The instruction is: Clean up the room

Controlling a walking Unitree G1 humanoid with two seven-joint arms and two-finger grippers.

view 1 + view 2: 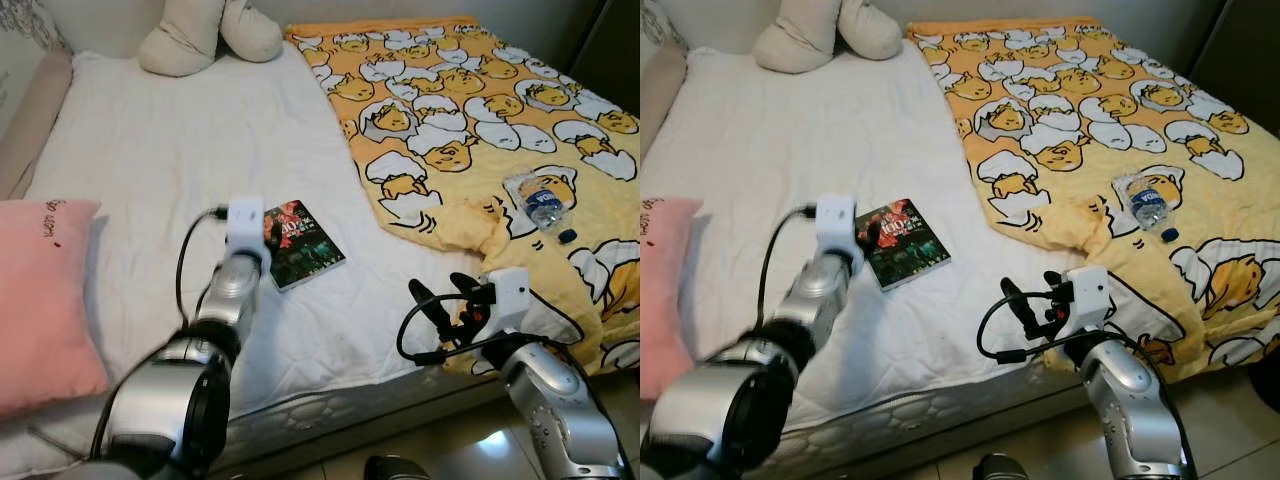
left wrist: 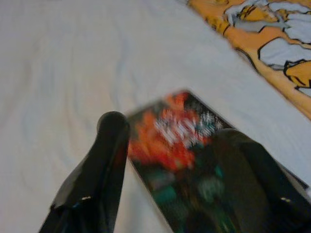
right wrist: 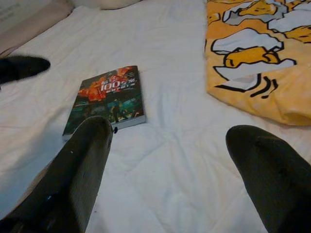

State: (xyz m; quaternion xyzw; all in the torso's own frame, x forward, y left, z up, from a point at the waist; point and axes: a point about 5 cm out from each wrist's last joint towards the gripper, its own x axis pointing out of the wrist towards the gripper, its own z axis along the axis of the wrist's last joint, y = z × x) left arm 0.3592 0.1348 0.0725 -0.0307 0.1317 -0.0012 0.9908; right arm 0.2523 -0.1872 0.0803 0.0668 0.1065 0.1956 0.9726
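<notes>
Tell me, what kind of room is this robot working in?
Most likely a bedroom: a bed with a white mattress cover, a pink pillow and a yellow cartoon-print blanket. A book and a plastic bottle lie on it.

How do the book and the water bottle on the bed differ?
The book is flat, opaque, with a dark cover printed in red; the water bottle is rounded, clear, with a blue label and cap. The book lies on the white sheet, the bottle on the yellow blanket. The left gripper is open over the book; the bottle has no gripper near. Both lie loose on the bed.
</notes>
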